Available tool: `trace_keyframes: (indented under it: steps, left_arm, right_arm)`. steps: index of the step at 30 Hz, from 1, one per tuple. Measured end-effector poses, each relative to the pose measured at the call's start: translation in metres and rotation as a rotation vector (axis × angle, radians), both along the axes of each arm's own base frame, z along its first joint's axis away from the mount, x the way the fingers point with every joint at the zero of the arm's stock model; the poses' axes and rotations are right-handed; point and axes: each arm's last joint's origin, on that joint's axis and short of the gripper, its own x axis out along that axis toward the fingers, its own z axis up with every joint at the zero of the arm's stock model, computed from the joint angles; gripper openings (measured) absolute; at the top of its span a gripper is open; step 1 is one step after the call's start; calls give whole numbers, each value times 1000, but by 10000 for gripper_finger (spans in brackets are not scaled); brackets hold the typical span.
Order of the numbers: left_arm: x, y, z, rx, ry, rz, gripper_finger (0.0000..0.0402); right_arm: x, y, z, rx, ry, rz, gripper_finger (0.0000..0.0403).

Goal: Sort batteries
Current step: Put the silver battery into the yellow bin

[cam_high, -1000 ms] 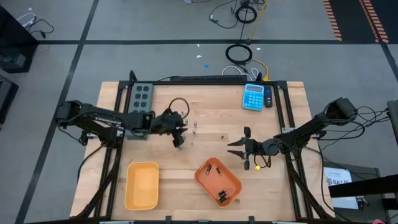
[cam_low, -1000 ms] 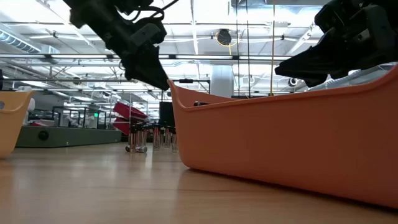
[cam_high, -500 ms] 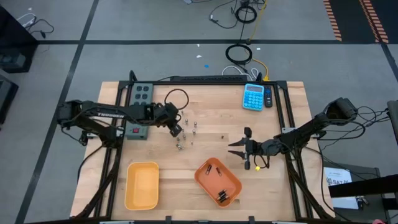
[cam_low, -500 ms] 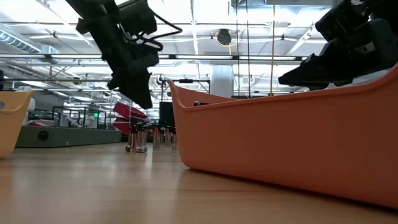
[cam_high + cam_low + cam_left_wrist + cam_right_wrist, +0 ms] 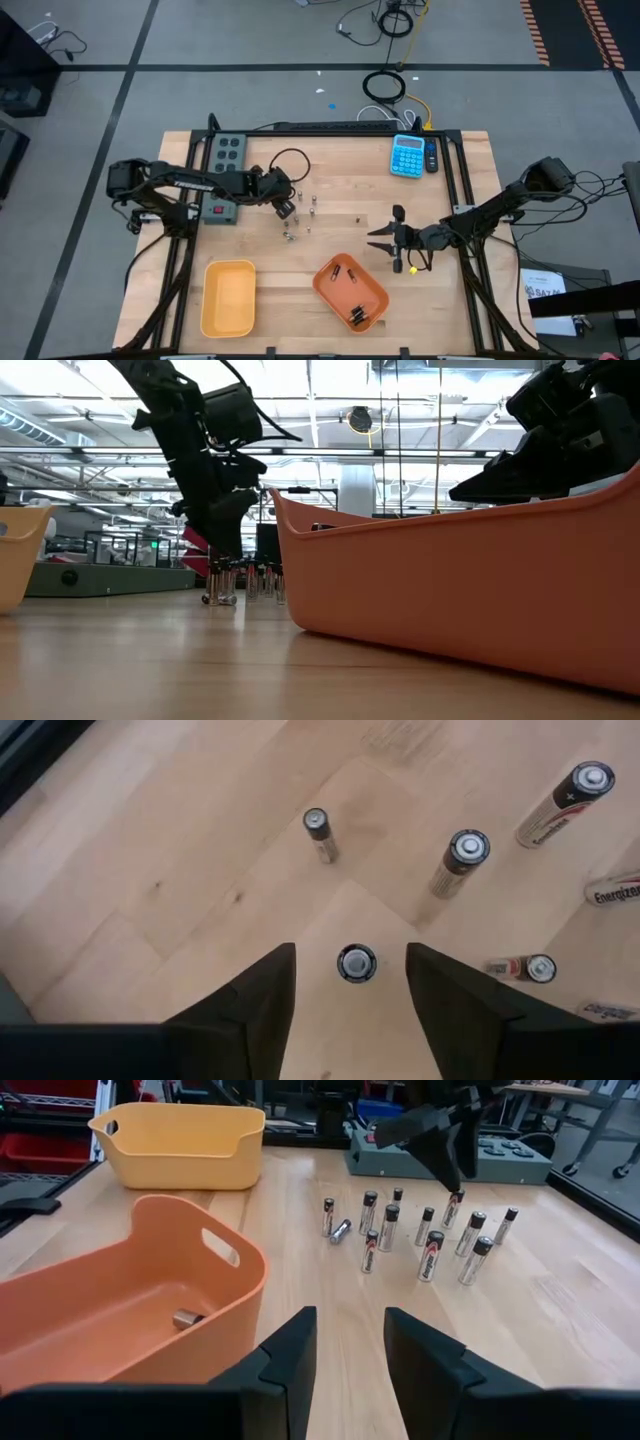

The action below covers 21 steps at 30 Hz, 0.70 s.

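While most of the small dark-and-silver cylindrical batteries [image 5: 430, 1240] stand upright in a cluster on the pale wooden table [image 5: 330, 190], far of the trays and left of centre, a few lie inside the orange plastic tray [image 5: 350, 291] at the near edge. Directly above one upright cell [image 5: 356, 964], the left gripper [image 5: 350, 982] hangs with fingers spread on either side of it. Right of the orange tray, the right gripper [image 5: 350, 1342] waits, fingers apart. A yellow plastic tray [image 5: 228, 297] sits near-left.
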Motion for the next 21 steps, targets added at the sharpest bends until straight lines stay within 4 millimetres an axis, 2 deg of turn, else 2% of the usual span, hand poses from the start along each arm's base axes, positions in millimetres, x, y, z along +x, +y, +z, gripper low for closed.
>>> trace_keyframes:
  steps: [7,13,21]
  left_arm:
    - [5,0,-7,-43,-32,-23,203]
    - [0,4,-19,-65,-26,-11,203]
    - [1,10,-20,-96,-58,-23,203]
  right_arm:
    - [0,0,-2,-2,16,1,109]
    - [0,1,-4,7,25,6,109]
    - [0,2,-5,10,27,9,109]
